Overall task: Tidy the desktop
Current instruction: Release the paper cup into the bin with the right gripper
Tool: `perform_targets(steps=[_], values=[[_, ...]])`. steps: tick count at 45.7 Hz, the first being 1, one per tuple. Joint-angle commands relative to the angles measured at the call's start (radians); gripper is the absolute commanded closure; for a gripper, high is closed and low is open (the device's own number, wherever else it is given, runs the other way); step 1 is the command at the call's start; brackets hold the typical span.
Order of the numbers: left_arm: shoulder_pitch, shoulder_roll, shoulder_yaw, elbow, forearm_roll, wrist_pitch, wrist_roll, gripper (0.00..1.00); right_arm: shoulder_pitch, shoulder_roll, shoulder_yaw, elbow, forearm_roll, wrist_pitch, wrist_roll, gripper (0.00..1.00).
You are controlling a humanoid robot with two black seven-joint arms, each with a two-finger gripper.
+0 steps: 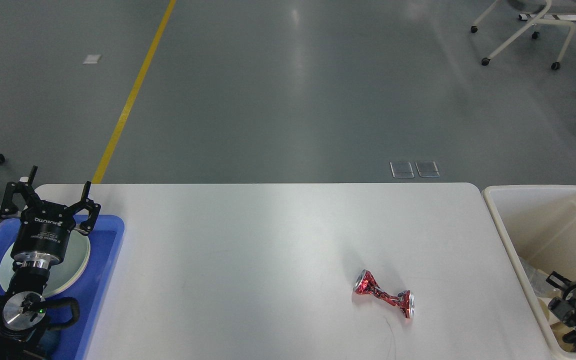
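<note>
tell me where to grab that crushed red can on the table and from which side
Grip the crushed red can at its pinched middle waist, coming straight down from above. It lies flat on the desktop, its ends flared wide, so the narrow waist fits between the fingers; set them across the can's long axis.

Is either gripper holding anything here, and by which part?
The left gripper is open and empty above the blue tray. The right gripper, low inside the bin, is too dark to tell.
</note>
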Motion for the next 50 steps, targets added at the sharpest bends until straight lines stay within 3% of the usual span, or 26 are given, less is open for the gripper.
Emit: perform_targets(steps=[1, 9, 10, 13, 14, 15, 16, 41, 50], values=[[0.0, 0.0, 0.0, 0.0, 0.0, 0.0, 0.001, 0.03, -0.006, 0.01, 0.001, -0.001, 0.0, -0.003, 0.0, 1.0], [0.0, 0.0, 0.0, 0.0, 0.0, 0.0, 0.001, 0.03, -0.009, 0.01, 0.002, 0.001, 0.0, -0.008, -0.001, 1.0], [0.0, 0.0, 0.0, 0.0, 0.0, 0.0, 0.001, 0.03, -0.009, 0.01, 0.001, 0.001, 0.002, -0.011, -0.003, 0.94], [0.0, 0.0, 0.0, 0.0, 0.0, 0.0, 0.001, 0.03, -0.009, 0.01, -0.001, 0.001, 0.002, -0.034, -0.003, 0.31], [0.0, 0.0, 0.0, 0.0, 0.0, 0.0, 0.001, 0.03, -0.009, 0.01, -0.002, 0.001, 0.002, -0.051, -0.003, 0.15], [0.0, 0.0, 0.0, 0.0, 0.0, 0.0, 0.001, 0.03, -0.009, 0.01, -0.002, 0.001, 0.002, -0.069, -0.003, 0.03], [0.0, 0.0, 0.0, 0.0, 0.0, 0.0, 0.0, 0.03, -0.009, 0.01, -0.002, 0.002, 0.002, -0.086, -0.003, 0.0], [0.0, 0.0, 0.0, 0.0, 0.0, 0.0, 0.001, 0.03, 0.014, -0.001, -0.001, 0.024, -0.015, -0.094, -0.001, 0.0], [0.0, 0.0, 0.0, 0.0, 0.0, 0.0, 0.001, 0.03, 0.132, -0.083, -0.013, 0.157, -0.041, -0.051, 0.0, 0.0]])
